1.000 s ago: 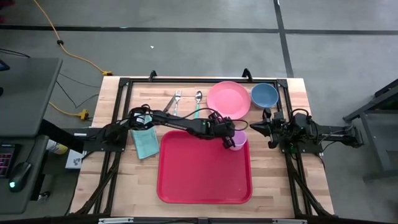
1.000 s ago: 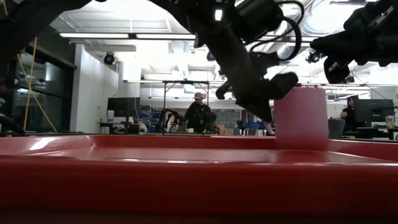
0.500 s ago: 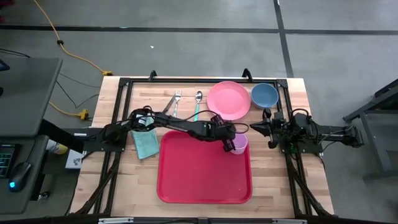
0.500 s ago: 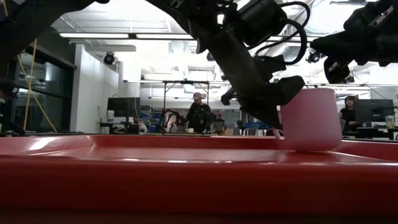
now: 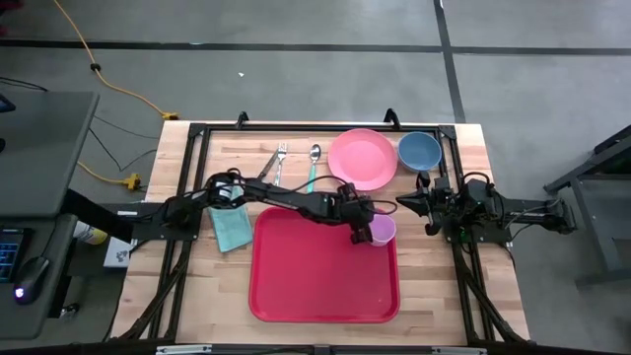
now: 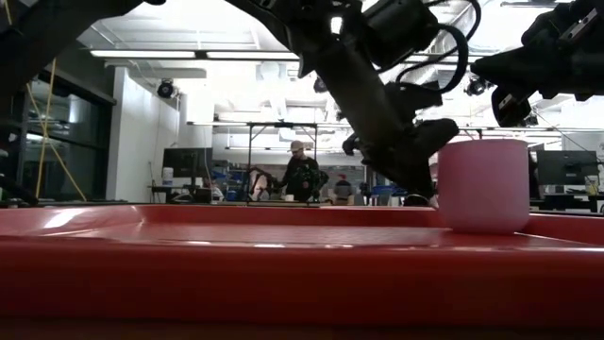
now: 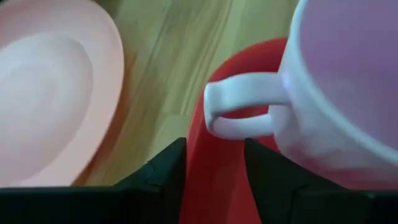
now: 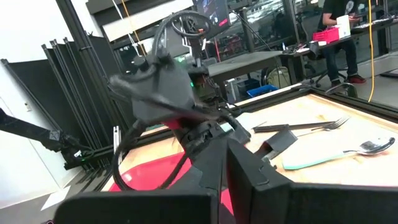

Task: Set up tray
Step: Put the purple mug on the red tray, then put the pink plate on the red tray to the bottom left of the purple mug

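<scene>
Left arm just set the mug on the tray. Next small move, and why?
Probably back the left gripper straight away from the pink mug. The mug sits upright on the red tray near its far right corner, and in the left wrist view the jaws stand apart on either side of the handle, so lifting first might catch it.

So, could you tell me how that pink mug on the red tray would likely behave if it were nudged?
The pink mug stands upright on a flat base, taller than wide, so a high push might tip it. It looks like smooth plastic, probably light, so it may slide on the glossy tray.
</scene>
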`<state>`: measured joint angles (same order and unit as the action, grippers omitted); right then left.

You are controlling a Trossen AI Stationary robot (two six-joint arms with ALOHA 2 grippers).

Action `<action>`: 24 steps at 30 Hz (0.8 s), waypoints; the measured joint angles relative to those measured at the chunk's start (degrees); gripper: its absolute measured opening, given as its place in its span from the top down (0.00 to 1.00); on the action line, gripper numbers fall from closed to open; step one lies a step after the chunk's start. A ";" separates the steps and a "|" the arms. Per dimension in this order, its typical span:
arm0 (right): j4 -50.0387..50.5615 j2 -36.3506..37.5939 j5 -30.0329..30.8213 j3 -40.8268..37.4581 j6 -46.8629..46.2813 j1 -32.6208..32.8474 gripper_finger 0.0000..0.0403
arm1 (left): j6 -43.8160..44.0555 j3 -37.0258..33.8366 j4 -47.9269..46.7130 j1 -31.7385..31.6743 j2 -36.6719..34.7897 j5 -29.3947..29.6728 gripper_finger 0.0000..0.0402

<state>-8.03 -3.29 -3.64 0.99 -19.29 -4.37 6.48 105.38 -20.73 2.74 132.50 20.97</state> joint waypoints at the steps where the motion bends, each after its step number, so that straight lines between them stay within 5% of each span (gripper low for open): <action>1: 0.00 0.00 -0.02 0.00 0.00 -0.02 1.00 | -0.32 0.02 0.01 0.00 -0.11 0.02 0.52; 13: -0.09 0.00 0.01 0.00 0.02 0.01 1.00 | -1.98 -0.07 -10.87 1.09 -3.97 1.24 0.51; 24: -9.23 0.03 -0.02 0.00 -0.81 0.01 1.00 | -3.33 -0.11 -21.42 1.03 -15.74 15.89 0.51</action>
<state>-17.26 -3.26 -3.67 0.99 -20.10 -4.36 3.16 105.27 -42.15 3.77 116.76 36.85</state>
